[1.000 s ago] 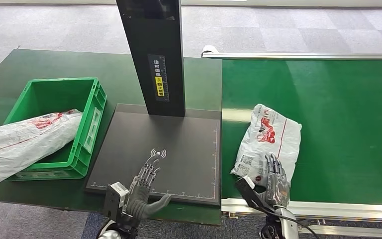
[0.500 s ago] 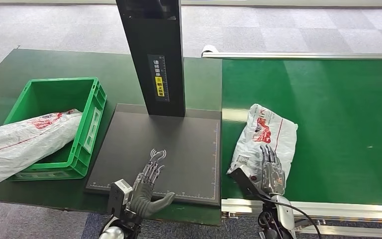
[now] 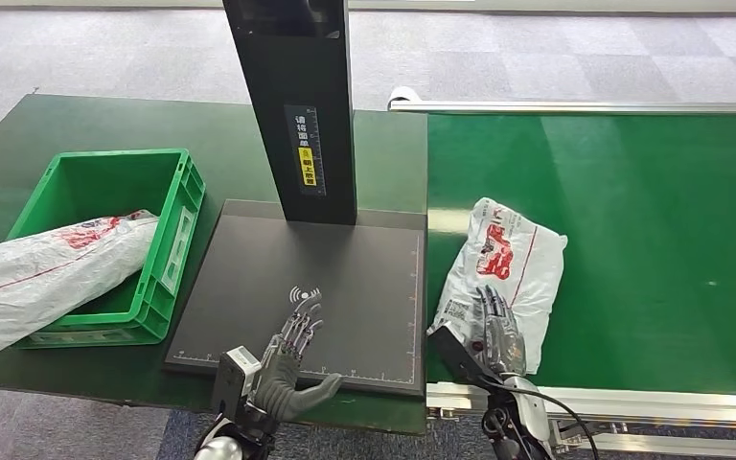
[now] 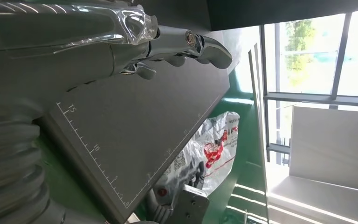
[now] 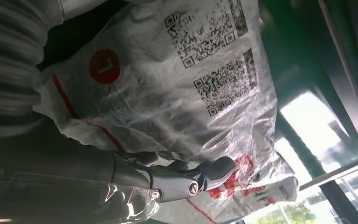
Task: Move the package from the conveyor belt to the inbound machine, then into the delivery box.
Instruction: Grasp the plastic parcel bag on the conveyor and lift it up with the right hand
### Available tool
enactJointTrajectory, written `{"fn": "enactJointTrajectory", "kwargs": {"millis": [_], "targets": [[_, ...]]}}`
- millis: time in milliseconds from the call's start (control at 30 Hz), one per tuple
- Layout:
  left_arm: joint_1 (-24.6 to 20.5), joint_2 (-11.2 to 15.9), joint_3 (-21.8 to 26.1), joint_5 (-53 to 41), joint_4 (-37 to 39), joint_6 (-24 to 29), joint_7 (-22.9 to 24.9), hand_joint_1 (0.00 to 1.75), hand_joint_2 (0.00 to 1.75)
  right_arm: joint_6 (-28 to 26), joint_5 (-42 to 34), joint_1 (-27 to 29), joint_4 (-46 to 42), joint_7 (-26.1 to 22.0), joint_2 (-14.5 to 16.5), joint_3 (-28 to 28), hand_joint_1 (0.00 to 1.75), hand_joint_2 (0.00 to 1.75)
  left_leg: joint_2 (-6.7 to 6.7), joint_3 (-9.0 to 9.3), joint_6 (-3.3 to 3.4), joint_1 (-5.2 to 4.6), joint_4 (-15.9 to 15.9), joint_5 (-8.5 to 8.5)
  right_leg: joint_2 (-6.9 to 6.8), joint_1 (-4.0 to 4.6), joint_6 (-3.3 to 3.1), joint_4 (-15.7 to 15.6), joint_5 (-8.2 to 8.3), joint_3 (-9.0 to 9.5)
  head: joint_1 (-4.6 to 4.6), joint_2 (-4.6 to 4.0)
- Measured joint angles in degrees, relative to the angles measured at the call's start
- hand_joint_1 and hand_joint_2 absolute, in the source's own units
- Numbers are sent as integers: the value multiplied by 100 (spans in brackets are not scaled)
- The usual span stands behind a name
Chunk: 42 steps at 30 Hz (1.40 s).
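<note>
White crinkly plastic, the package (image 3: 504, 273) looks soft, light and slippery. The right robot hand (image 3: 494, 331) rests on its near end; the grip is unclear. The left robot hand (image 3: 292, 359) is open.

Since a second ago: white package (image 3: 503, 268) drawn along the conveyor belt (image 3: 652, 240) toward its left edge, nearer the inbound machine's black plate (image 3: 345, 278), and turned slightly. Right hand (image 3: 494, 329) shifted left and slightly away from the belt's near edge with it, fingers resting on the bag. Left hand (image 3: 292, 356) moved slightly right above the plate's near edge.
</note>
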Motion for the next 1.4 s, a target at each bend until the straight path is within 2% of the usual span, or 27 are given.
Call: {"fn": "enactJointTrajectory", "kwargs": {"millis": [67,100,133,200,233,267,800,1167,1233,1300,1400], "targets": [[7,7,-1,0,-1,1,3,0,175,-1,3,-23,78,12,8,0,0,175,0,0,0,0,0,0,0,0,0,0,0,0,1,0],[11,11,-2,0,-2,1,4,0,175,-1,3,-36,110,15,10,0,7,175,0,0,0,0,0,0,0,0,0,0,0,0,2,0],[16,17,-3,0,-3,1,5,0,175,4,3,-49,138,22,11,0,43,175,0,0,0,0,0,0,0,0,0,0,0,1,2,0],[26,29,-7,0,-9,1,7,0,175,29,16,-71,190,63,10,0,130,175,0,1,0,-1,0,0,0,-1,0,-1,0,1,2,0],[32,34,-10,-1,-16,1,9,0,175,43,27,-80,214,93,10,0,167,175,0,2,0,-1,0,0,0,-1,0,-1,0,1,1,0],[38,37,-14,-4,-26,2,13,0,175,54,37,-90,235,121,9,1,175,175,-1,2,0,-1,0,0,0,-1,0,-1,0,2,1,0],[88,81,-36,-44,-160,47,99,0,175,71,-189,-192,307,-16,-8,-1,175,175,0,30,0,0,0,0,0,-1,0,-2,0,28,1,0],[136,85,-2,-44,-231,221,133,0,175,237,-1155,-10,101,-773,98,-172,175,175,-2,28,0,0,0,-1,-1,0,-1,-1,-1,27,0,0],[203,86,53,-40,-304,260,134,0,175,436,-1668,429,-672,-770,123,-189,175,175,-10,21,-1,0,0,-2,-13,-1,3,-1,-6,24,-1,0],[298,88,134,-40,-399,309,108,0,175,648,-2256,1113,-1950,-687,127,-199,175,175,-28,8,-1,-1,0,-4,-30,-1,7,-1,-12,18,0,0],[355,101,188,-50,-450,349,10,0,175,746,-2364,1697,-3283,-587,53,-197,175,175,-34,-8,-1,-2,0,-4,-35,-3,8,-1,-12,6,2,0]]}}
